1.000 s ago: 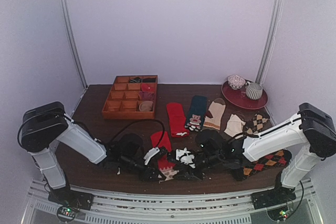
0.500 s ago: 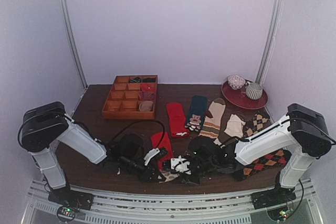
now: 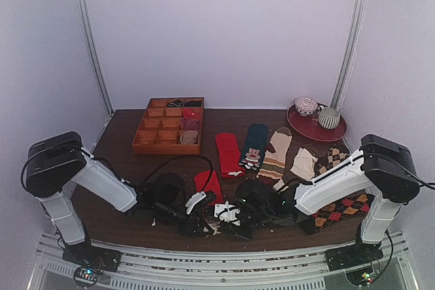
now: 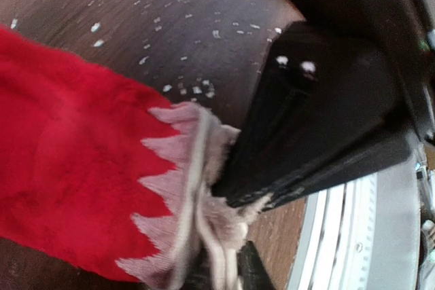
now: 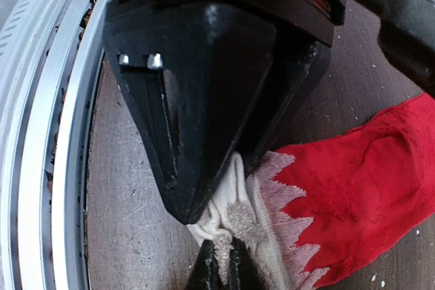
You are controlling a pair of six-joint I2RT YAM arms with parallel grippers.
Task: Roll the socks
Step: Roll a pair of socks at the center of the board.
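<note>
Fabric like this is light, soft and limp, so the red sock point(image 3: 207, 183) is best taken at its cream end, where a roll can begin. From above it lies in the lower middle, and the left pincer point(image 3: 198, 225) and right pincer point(image 3: 230, 219) meet at that end. In the left wrist view the cream end sits between the jaws of the left pincer point(image 4: 221, 273) at the bottom edge; whether they grip, I cannot tell. In the right wrist view the right pincer point(image 5: 219, 273) is closed on it, bottom middle.
</note>
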